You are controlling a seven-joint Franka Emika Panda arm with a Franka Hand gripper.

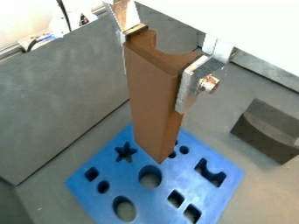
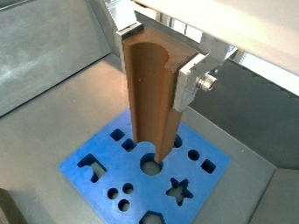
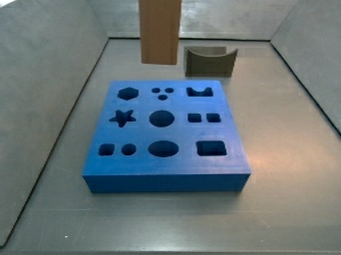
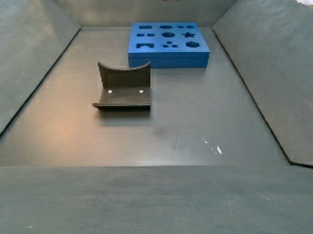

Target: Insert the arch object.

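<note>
My gripper [image 1: 162, 59] is shut on the upper end of the arch object [image 1: 152, 105], a tall orange-brown bar with a scooped top, and holds it upright. Both wrist views show this, with the silver fingers [image 2: 191, 79] clamping its two sides. The bar [image 2: 149, 96] hangs over the blue board [image 2: 117, 156], and its lower end covers the holes near the round one. In a side view the bar [image 3: 159, 30] comes down from the top edge above the far side of the board [image 3: 167, 182]. The gripper itself is out of both side views.
The dark fixture [image 3: 209, 60] with a scooped top stands on the floor beyond the board; it also shows in a side view [image 4: 123, 87] and in a wrist view [image 1: 271, 127]. Grey walls [image 1: 59, 96] enclose the floor. The board [image 4: 171, 57] lies at the far end in one side view.
</note>
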